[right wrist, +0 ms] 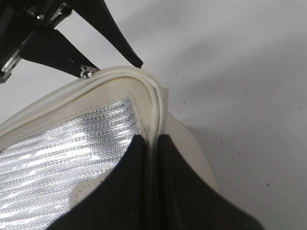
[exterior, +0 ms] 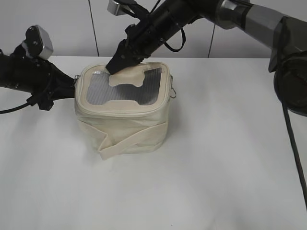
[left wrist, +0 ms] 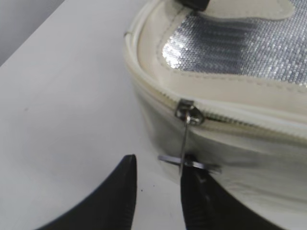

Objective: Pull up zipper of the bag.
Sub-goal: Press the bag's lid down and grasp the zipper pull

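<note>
A cream bag [exterior: 122, 112] sits mid-table. The right gripper [right wrist: 151, 143] pinches its top rim, steadying it. The left gripper [left wrist: 158, 184], jaws apart, straddles the zipper's ring pull [left wrist: 188, 160]; next it likely closes and draws the slider [left wrist: 188, 111] along.

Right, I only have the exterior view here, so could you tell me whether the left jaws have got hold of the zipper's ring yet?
Observer: Not yet. In the left wrist view the left gripper has its jaws apart. The ring hangs from the slider, right by the tip of one finger only.
Operator: Thank you. And is the right arm just resting on top of the bag?
Observer: No. The right wrist view shows the right gripper with its jaws closed on the raised rim of the bag.
</note>
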Robot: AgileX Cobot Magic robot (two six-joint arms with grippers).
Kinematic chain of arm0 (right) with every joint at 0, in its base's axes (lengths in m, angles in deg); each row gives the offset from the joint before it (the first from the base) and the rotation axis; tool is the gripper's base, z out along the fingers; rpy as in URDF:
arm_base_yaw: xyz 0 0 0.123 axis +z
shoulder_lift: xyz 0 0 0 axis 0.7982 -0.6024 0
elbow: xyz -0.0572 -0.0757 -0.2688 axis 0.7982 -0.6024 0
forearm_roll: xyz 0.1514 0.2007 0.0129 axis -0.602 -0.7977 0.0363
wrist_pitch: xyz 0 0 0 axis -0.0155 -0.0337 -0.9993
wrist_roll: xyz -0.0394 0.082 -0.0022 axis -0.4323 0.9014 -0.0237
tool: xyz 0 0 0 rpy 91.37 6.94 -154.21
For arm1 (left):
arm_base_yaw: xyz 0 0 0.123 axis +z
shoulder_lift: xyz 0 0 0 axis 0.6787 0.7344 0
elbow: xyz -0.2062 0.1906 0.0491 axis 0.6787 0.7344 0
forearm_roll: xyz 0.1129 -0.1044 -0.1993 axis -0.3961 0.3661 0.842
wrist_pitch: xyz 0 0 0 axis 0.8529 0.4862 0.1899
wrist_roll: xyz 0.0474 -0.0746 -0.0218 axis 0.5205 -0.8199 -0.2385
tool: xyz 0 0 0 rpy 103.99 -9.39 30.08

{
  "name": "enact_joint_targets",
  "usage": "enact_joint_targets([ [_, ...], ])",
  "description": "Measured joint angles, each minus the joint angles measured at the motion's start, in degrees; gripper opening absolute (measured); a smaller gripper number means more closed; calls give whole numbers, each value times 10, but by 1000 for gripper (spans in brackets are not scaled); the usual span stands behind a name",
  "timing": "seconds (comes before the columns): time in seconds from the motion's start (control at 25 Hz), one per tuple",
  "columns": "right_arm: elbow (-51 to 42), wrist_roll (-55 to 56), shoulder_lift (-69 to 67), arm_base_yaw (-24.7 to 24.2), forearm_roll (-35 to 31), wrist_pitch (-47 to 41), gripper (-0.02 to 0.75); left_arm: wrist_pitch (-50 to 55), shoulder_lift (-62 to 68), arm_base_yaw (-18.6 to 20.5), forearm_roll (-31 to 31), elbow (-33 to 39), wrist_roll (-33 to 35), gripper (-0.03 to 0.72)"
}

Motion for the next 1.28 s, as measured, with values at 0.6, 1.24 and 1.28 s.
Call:
enact_joint_targets([
  [0.6, 0, 0, 0, 0, -1, 0, 45, -13, -1, -5, -8, 0, -19, -8],
  [1.24, 0, 0, 0, 0, -3, -1, 45, -60, -42, -6, -99, 50, -146, 13],
  [1.28, 0, 0, 0, 0, -3, -1, 45, -60, -42, -6, -112, 50, -155, 43],
])
